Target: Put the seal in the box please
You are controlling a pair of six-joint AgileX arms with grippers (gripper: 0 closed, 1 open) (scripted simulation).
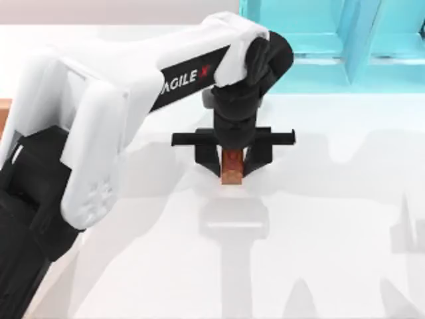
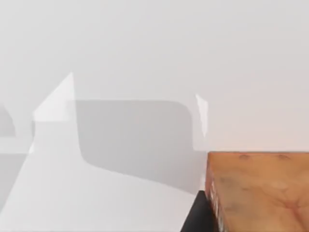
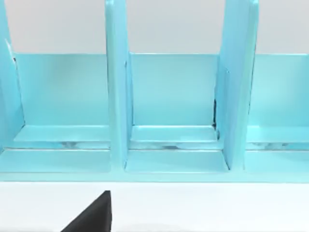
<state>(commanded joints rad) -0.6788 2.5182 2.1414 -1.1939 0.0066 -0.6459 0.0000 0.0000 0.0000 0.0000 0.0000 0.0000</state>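
Observation:
The seal (image 1: 232,173), a small reddish-brown block with a lighter end, sits between the black fingers of my left gripper (image 1: 232,165) near the table's middle. The gripper is shut on it. A grey reflection lies on the white table a little nearer the front. In the left wrist view the seal (image 2: 260,193) looms close, with one black finger (image 2: 195,220) beside it. An orange-brown sliver at the far left edge (image 1: 3,114) may be the box; most of it is out of view. A black fingertip (image 3: 91,217) of my right gripper shows in the right wrist view.
A turquoise blue shelf (image 1: 332,40) with upright dividers stands at the back right of the table. The right wrist view looks straight into the shelf's compartments (image 3: 171,96). White tabletop (image 1: 332,199) spreads to the right of the left gripper and in front of it.

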